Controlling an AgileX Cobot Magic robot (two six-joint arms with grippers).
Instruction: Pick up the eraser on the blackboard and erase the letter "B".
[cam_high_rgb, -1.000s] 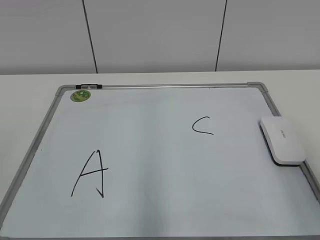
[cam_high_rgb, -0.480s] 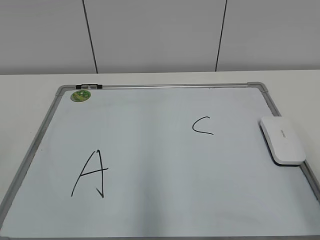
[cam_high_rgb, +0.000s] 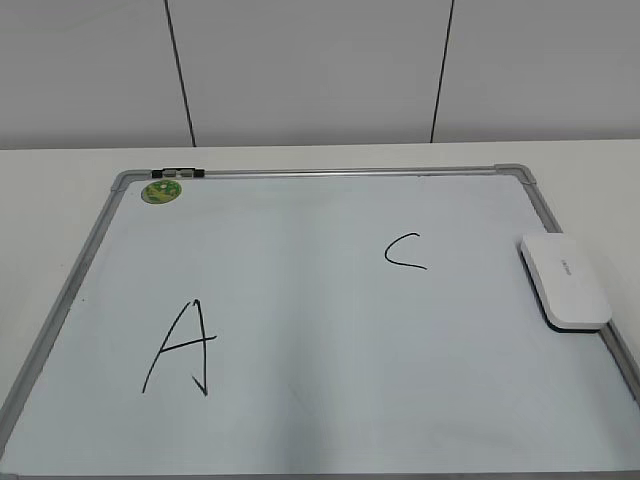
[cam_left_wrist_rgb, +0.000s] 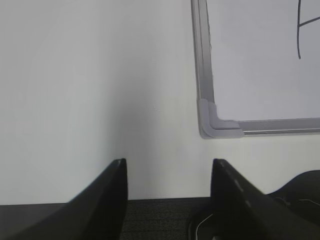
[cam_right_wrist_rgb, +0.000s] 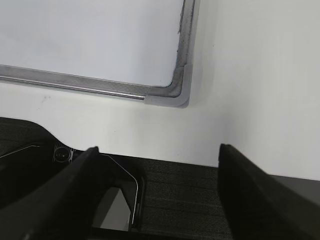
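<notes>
The white eraser (cam_high_rgb: 566, 280) lies flat on the right edge of the whiteboard (cam_high_rgb: 330, 330), a white board with a silver frame. The board bears a black "A" (cam_high_rgb: 182, 348) at the lower left and a "C" (cam_high_rgb: 405, 251) right of centre. No letter "B" shows on the board. My left gripper (cam_left_wrist_rgb: 169, 162) is open and empty over the table's front edge, beside the board's near left corner (cam_left_wrist_rgb: 215, 125). My right gripper (cam_right_wrist_rgb: 158, 149) is open and empty off the board's near right corner (cam_right_wrist_rgb: 172, 95). Neither gripper shows in the exterior view.
A small round green magnet (cam_high_rgb: 159, 191) sits at the board's far left corner, next to a black clip (cam_high_rgb: 178, 174) on the frame. The board lies on a white table (cam_high_rgb: 60, 190) before a grey panelled wall. Dark flooring shows below both grippers.
</notes>
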